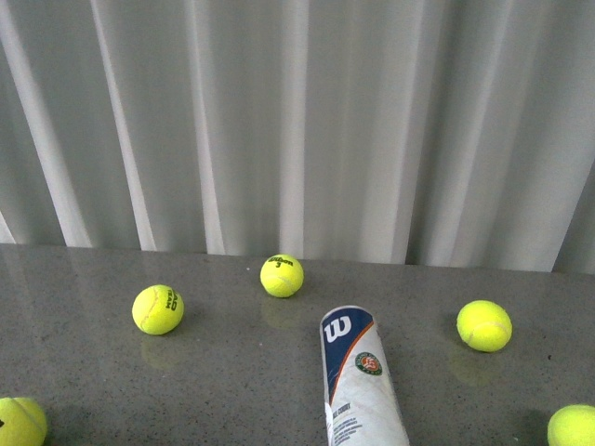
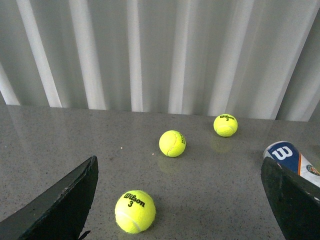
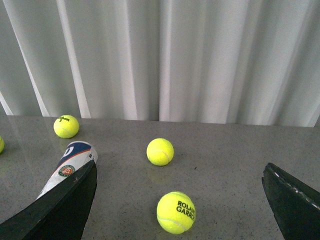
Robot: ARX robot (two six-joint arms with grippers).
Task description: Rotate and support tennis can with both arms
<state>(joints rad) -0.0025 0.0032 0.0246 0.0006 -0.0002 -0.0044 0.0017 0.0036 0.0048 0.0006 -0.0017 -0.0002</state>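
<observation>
While the tennis can [image 1: 358, 381] is lying on its side on the speckled grey table [image 1: 84, 279], its navy end with the white W pointing toward the pleated white curtain [image 1: 297, 121], both grippers are hovering low over the surface, empty. The left gripper [image 2: 178, 165] is holding its jaws spread wide, with the can's navy end showing just beside one black finger [image 2: 292, 200]. The right gripper [image 3: 180, 167] is gaping likewise, one finger [image 3: 65, 205] overlapping the can's lower part in its wrist view; whether the two are touching cannot be told. Five yellow tennis balls [image 1: 158, 309] are lying scattered across the table around the can, each one apart from it.
</observation>
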